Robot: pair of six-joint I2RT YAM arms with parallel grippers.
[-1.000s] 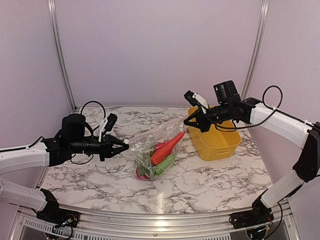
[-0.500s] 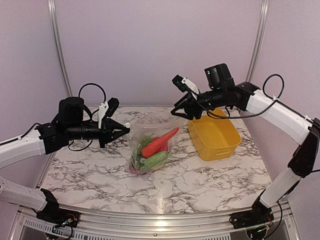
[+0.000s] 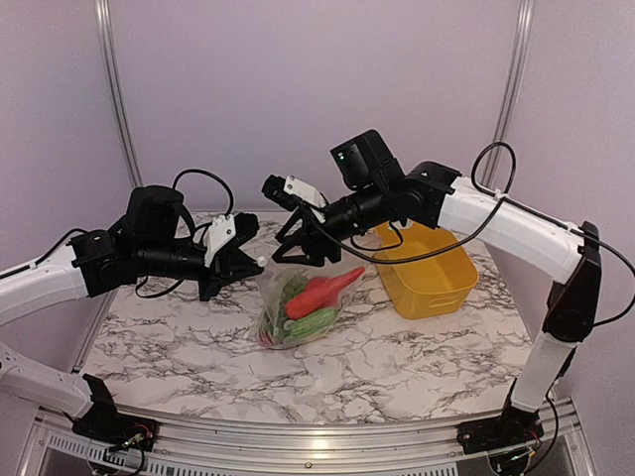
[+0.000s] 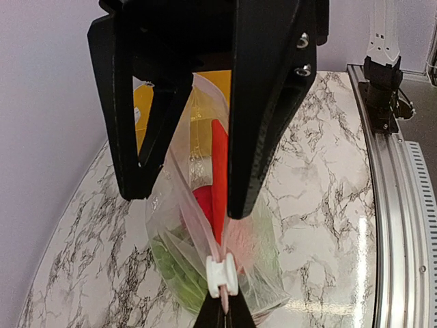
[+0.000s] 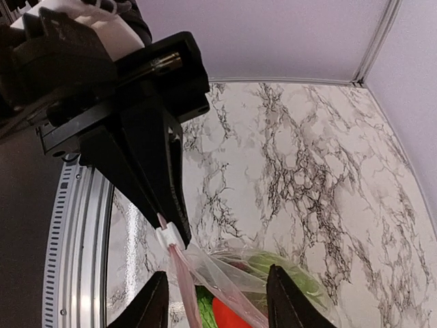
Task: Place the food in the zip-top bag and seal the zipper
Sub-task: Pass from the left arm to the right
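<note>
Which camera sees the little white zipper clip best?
The left wrist view: the white zipper clip sits close and sharp, pinched by the left gripper. The right wrist view shows the clip smaller; the top view shows only a tiny white dot.

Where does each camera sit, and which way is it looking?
Top external: high behind the robot, looking down at the table; left arm and right arm show.
Left wrist: along the left gripper, shut on the zipper, facing the right gripper.
Right wrist: between its open fingers, facing left.
Both wrist views share the bag.
</note>
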